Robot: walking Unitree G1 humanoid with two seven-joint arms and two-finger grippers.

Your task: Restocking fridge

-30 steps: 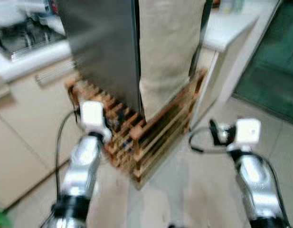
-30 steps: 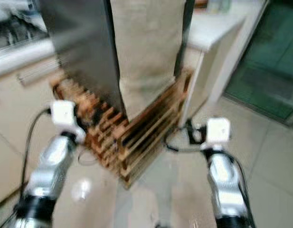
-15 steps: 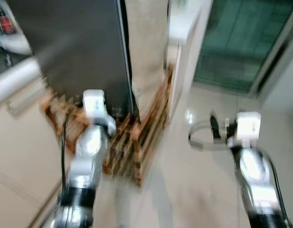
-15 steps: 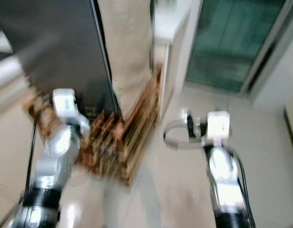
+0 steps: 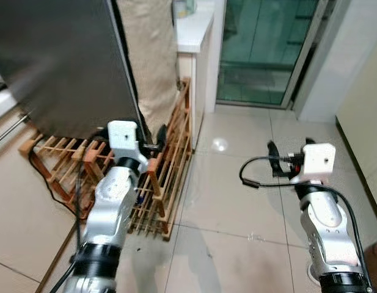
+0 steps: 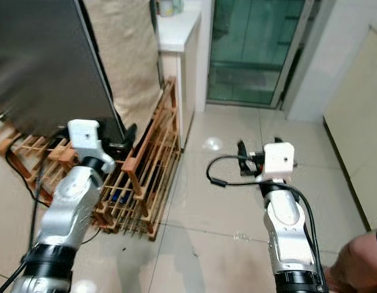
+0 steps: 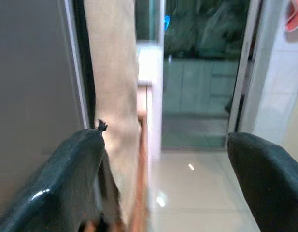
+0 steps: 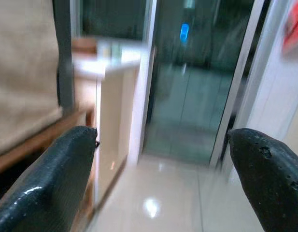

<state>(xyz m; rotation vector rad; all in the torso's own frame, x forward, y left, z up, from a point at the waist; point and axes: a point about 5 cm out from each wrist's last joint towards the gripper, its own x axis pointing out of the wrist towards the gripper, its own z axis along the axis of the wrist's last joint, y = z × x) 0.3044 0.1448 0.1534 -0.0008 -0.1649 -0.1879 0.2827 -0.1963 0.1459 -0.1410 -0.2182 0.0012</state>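
Here the fridge stands just ahead of the left end effector, a tall dark slab on a wooden rack. It looks heavy and rigid, its door smooth; the door's edge seems the place to grip. Both arms are raised, forearms level. The left end effector and right end effector have fingers spread wide, holding nothing; the right points over bare floor.

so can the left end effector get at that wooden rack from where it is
Probably yes. The left end effector hangs open just above the wooden rack, with nothing between them. The dark fridge door stands close on its left, so a straight drop looks easier than a sideways sweep.
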